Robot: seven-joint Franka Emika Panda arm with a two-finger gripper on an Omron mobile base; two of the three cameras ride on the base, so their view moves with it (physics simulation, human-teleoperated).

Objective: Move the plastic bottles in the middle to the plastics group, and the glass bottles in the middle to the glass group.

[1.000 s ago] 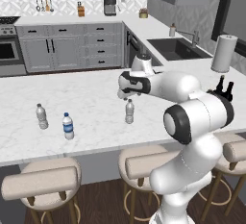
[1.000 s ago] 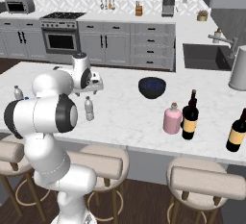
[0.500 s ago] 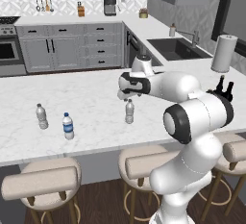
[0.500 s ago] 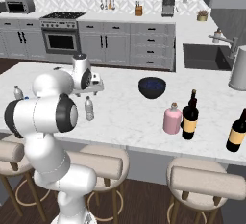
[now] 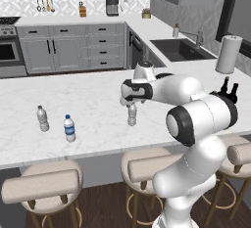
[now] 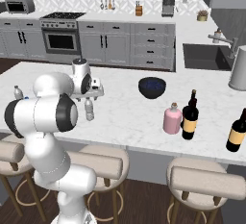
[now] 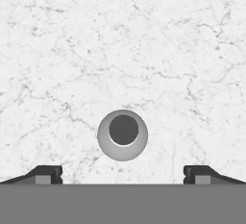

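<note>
The long white marble counter point(image 5: 93, 102) carries everything I am working on, and my white arm reaches out over its middle from the stool side. Well to the right in the right base view stands a tall dark wine bottle with a yellowish label point(image 6: 190, 115), upright, and just beside it on its left a shorter, rounded pink bottle with a narrow neck point(image 6: 172, 118), the two near enough that I cannot tell whether they touch. Farther right, near the counter's end, a black glass bottle with a wide body and thin neck point(image 6: 237, 130) stands alone. A dark round bowl point(image 6: 152, 87) sits behind the pink bottle, toward the sink side. At the far left of the counter in the left base view are two small water bottles, a clear greyish one point(image 5: 42, 118) and one with a blue label and blue cap point(image 5: 69, 128), standing near each other but apart. In the middle, directly under my hand, the small clear greyish water bottle with a dark grey cap point(image 5: 132, 114) stands upright. My gripper point(image 7: 123, 174) hangs straight above it with its fingers point(image 7: 47, 174) spread wide, touching nothing, the cap centred between them.
</note>
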